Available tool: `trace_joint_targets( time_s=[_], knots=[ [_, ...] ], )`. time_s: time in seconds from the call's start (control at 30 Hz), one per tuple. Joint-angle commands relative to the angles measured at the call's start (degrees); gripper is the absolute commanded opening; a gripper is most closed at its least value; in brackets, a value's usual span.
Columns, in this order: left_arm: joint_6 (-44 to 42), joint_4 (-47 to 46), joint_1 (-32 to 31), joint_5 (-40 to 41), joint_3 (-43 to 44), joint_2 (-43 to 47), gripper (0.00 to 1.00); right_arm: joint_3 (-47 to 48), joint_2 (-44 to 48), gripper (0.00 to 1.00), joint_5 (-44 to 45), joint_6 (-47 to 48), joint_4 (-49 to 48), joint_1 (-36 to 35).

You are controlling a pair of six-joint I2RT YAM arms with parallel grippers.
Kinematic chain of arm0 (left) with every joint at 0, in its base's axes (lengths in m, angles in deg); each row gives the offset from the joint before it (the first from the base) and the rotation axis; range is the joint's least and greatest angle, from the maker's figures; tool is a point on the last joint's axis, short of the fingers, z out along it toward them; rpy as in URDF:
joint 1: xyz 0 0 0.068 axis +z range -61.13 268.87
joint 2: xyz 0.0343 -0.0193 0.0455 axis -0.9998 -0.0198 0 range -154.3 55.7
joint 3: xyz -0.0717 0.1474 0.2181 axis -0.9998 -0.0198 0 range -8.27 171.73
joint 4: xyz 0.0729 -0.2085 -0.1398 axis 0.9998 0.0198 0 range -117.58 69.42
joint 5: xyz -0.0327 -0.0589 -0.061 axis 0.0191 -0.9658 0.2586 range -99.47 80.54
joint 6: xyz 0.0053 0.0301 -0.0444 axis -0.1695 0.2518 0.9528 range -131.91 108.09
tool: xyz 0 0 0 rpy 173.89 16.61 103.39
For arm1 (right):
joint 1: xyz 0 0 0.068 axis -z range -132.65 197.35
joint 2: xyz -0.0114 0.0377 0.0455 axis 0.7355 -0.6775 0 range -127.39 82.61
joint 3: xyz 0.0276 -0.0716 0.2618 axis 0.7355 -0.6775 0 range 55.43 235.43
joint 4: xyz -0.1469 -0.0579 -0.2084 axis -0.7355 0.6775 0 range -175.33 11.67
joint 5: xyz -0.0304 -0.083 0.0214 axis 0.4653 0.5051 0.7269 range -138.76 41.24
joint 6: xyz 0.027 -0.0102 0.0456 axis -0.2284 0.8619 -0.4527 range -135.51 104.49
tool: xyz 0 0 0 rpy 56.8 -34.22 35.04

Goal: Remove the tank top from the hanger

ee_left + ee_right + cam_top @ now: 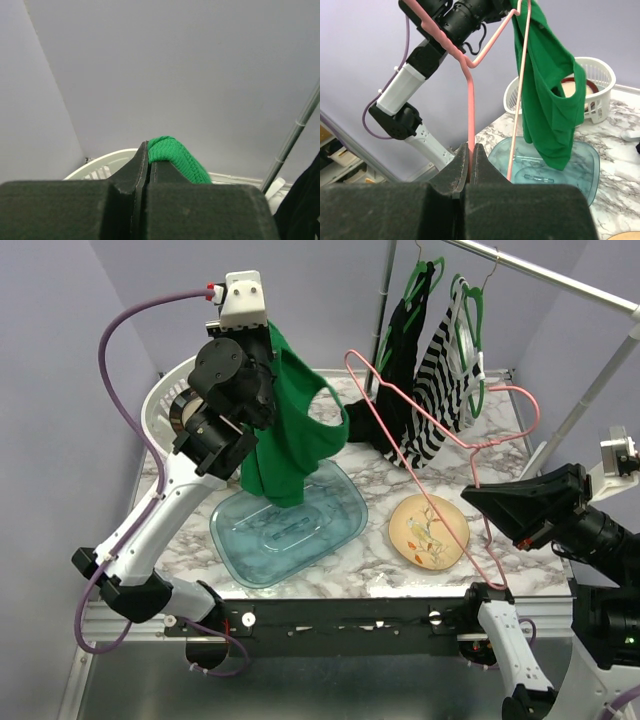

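Observation:
The green tank top (pixel 290 435) hangs from my left gripper (pixel 272 342), which is raised above the table's left side and shut on its upper edge. The left wrist view shows the green knit (pixel 175 157) pinched between the shut jaws of my left gripper (pixel 148 152). The pink wire hanger (pixel 430 430) slants across the middle. My right gripper (pixel 470 496) is shut on it, as the right wrist view shows for this gripper (pixel 471 152) and the hanger (pixel 469 100). From above, the hanger's far corner stands just right of the tank top (pixel 547 95), with a small gap.
A clear blue tray (pixel 330 530) lies under the tank top. A beige patterned plate (pixel 428 530) sits to its right. A white laundry basket (pixel 160 400) stands at back left. Striped and black tops (pixel 435 390) hang on green hangers from a rail (pixel 560 280) at back right.

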Motion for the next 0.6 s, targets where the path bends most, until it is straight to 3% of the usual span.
trace_joint_targets(
  time_s=[0.0, 0.2, 0.37, 0.57],
  knots=[
    [5.1, 2.6, 0.3, -5.5, -0.9, 4.7, 0.0, 1.6, 1.0, 0.01, 4.5, 1.1, 1.3, -0.2],
    [14.0, 9.9, 0.2, -20.6, -1.4, 9.9, 0.0, 0.3, 1.9, 0.01, 10.7, 1.7, 1.6, -0.2],
    [19.5, 15.5, 0.1, -26.0, -3.9, 14.2, 0.0, 0.9, 2.0, 0.01, 17.1, 4.1, 4.1, -0.3],
    [23.4, 20.6, 0.1, -30.8, -3.1, 17.3, 0.0, 0.0, 1.5, 0.01, 18.4, 3.6, 3.2, -0.2]
  ],
)
